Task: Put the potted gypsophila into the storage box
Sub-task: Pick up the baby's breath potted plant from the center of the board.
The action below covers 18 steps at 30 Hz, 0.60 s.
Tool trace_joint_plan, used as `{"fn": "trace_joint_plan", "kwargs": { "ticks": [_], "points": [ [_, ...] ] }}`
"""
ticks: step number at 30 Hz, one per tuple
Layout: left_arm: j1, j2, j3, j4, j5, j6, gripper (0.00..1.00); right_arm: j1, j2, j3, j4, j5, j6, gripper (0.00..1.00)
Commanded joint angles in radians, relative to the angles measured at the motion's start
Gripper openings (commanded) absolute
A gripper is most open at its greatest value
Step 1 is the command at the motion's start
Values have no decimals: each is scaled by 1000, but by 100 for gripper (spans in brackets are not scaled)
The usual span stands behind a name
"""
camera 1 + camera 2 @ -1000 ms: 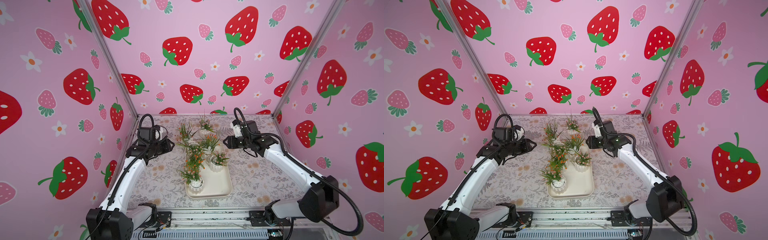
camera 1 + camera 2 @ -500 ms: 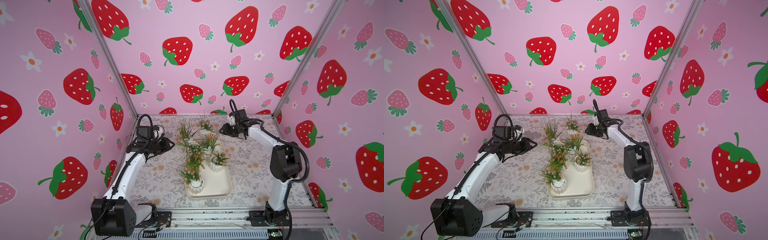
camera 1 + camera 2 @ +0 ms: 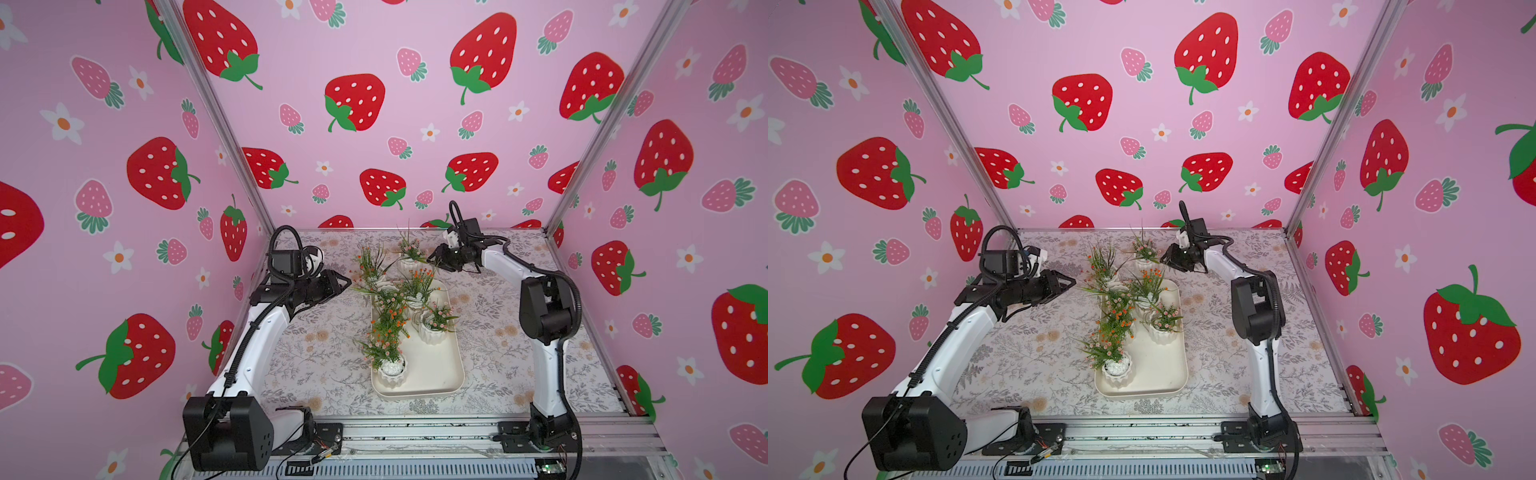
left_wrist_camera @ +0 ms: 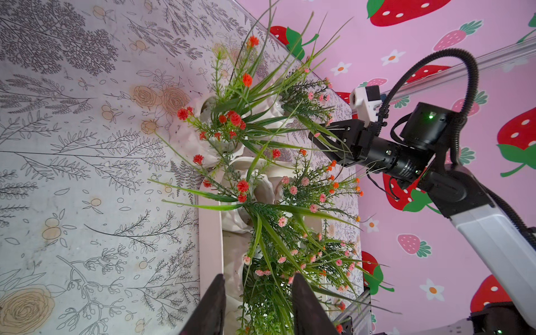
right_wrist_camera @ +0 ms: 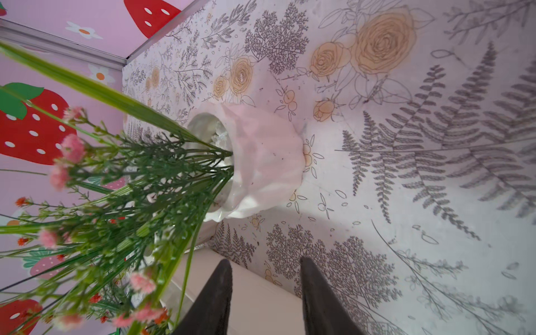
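While poised just beside 1 potted gypsophila on the floral table beyond the storage box, held right gripper jaws narrowly apart, empty. Hovered left gripper off the box's far left corner, jaws likewise slightly parted, gripping nothing. Found near pot and side pot upright inside the box; others hidden among sprigs, count unclear.
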Motion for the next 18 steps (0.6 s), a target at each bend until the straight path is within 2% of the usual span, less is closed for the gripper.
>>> {"fn": "trace_joint_plan", "kwargs": {
  "ticks": [1,7,14,18],
  "points": [
    [7,4,-6,17,27,-3,41,6,37,44,52,-61,38,41],
    [9,-3,-5,15,19,0,41,18,90,110,63,-79,59,41],
    [8,-3,-6,15,23,-3,41,33,141,185,15,-42,68,40],
    [9,-5,-6,14,22,-4,41,40,169,237,-43,8,53,33]
  ]
}}
